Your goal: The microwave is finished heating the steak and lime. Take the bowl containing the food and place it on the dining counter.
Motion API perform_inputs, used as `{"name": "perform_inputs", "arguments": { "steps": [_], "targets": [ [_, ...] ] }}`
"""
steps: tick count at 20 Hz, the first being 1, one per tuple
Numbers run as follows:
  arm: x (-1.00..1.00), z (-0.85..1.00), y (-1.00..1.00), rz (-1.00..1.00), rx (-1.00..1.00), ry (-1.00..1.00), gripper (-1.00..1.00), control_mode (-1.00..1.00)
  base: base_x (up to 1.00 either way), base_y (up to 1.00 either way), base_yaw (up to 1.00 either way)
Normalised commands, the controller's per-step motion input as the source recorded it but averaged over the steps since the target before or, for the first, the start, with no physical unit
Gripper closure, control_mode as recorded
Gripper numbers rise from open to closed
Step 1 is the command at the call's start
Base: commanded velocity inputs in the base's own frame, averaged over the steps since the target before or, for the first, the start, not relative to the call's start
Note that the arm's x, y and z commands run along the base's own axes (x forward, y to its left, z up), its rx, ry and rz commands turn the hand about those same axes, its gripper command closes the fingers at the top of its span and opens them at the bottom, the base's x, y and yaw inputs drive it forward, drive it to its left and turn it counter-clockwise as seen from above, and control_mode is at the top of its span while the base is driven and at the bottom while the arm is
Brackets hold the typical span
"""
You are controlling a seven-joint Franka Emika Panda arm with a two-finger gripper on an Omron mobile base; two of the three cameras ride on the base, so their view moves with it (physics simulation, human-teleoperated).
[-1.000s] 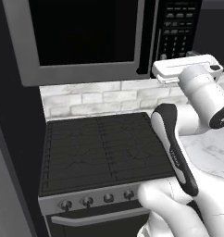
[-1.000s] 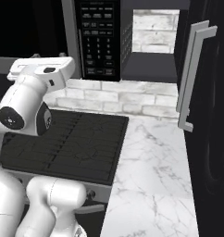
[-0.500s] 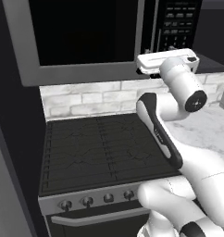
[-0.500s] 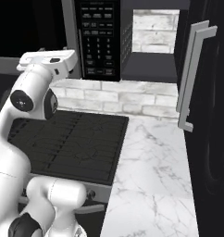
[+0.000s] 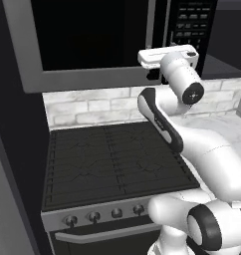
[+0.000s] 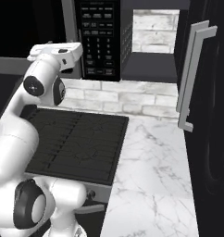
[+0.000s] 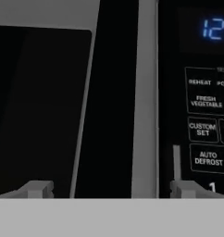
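Microwave sits above the stove, door closed. The gripper faces its vertical handle, jaws fully open, one fingertip before the keypad.

My arm is raised high, elbow bent, forearm climbing up to a wrist that's turned level. The gripper points straight ahead, jaws spread wide with nothing between them. One fingertip sits low at the left of the hand view, the other low at the right. From the left base view my hand lies flat and horizontal above the upper arm.
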Motion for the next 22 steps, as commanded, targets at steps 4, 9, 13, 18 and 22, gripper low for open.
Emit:
{"name": "perform_inputs", "arguments": {
  "steps": [4, 9, 13, 18, 22],
  "targets": [
    [0.64, 0.08, 0.0, 0.0, 0.0, 0.01, -1.0, -1.0, 0.0, 0.0, 0.0],
    [0.66, 0.03, 0.0, 0.0, 0.0, 0.11, -1.0, -1.0, 0.0, 0.0, 0.0],
    [0.68, 0.0, 0.0, 0.0, 0.0, 0.14, 1.0, -1.0, 0.0, 0.0, 0.0],
    [0.07, 0.0, 0.0, 0.0, 0.0, 0.02, 1.0, -1.0, 0.0, 0.0, 0.0],
    [0.0, 0.0, 0.0, 0.0, 0.0, 0.0, 1.0, -1.0, 0.0, 0.0, 0.0]
  ]
}}
